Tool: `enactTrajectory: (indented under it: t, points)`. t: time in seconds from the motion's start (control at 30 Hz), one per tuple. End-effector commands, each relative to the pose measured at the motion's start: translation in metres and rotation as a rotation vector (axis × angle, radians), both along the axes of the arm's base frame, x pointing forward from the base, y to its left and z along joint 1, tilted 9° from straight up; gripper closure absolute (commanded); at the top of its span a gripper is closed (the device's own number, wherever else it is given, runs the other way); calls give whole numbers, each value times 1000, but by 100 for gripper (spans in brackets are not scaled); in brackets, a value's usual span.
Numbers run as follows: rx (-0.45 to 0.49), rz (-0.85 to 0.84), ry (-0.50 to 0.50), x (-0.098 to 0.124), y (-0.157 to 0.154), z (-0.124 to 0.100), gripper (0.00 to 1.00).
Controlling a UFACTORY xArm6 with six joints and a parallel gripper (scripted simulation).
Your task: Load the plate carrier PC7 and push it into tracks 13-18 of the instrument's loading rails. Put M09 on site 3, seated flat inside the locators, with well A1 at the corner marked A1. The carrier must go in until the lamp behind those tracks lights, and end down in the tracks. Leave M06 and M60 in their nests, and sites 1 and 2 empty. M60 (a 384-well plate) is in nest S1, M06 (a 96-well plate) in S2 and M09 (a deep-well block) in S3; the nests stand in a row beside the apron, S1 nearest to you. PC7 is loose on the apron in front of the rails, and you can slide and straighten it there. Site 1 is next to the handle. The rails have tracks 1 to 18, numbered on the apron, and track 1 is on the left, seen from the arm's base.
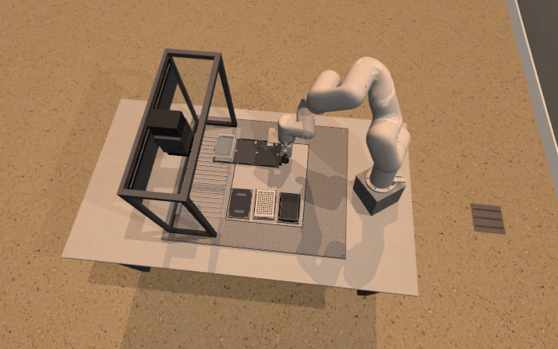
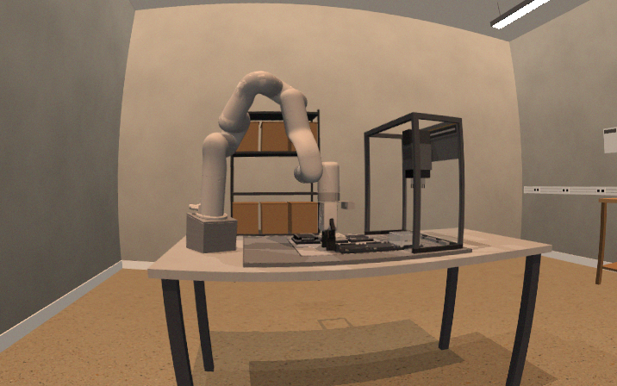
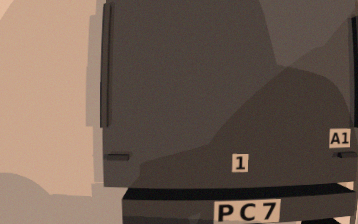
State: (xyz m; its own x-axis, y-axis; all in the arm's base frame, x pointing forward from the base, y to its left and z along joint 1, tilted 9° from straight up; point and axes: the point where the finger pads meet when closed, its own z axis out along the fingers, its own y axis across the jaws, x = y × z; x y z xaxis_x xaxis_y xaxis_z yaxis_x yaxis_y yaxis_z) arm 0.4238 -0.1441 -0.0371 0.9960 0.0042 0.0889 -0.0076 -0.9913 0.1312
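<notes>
The dark carrier PC7 [image 1: 246, 153] [image 2: 364, 246] [image 3: 165, 75] lies lengthwise toward the rails [image 1: 207, 181], its far end over their front part. The pale block M09 [image 1: 224, 147] [image 2: 400, 236] sits on its far site; fine seating and well A1 cannot be made out. Sites 1 and 2 look empty. My gripper [image 1: 284, 156] [image 2: 331, 234] is low at the handle end, fingers apart; their contact with the handle is hidden. The wrist view shows the PC7 label and site 1. M06 [image 1: 264, 203] and dark M60 [image 1: 289, 206] are in their nests. No lit lamp is discernible.
The empty dark nest S3 [image 1: 239, 203] stands beside M06. The dark instrument frame [image 1: 197, 119] [image 2: 415, 182] spans the rails, with a black head [image 1: 171, 129] [image 2: 416, 152] hanging inside it above them.
</notes>
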Motion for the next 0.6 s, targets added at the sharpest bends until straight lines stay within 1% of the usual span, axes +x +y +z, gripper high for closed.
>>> enactTrajectory:
  t: [0.0,0.57]
  points:
    - [-1,0,-4,4,0,2,18]
    - [-1,0,-4,19,0,3,18]
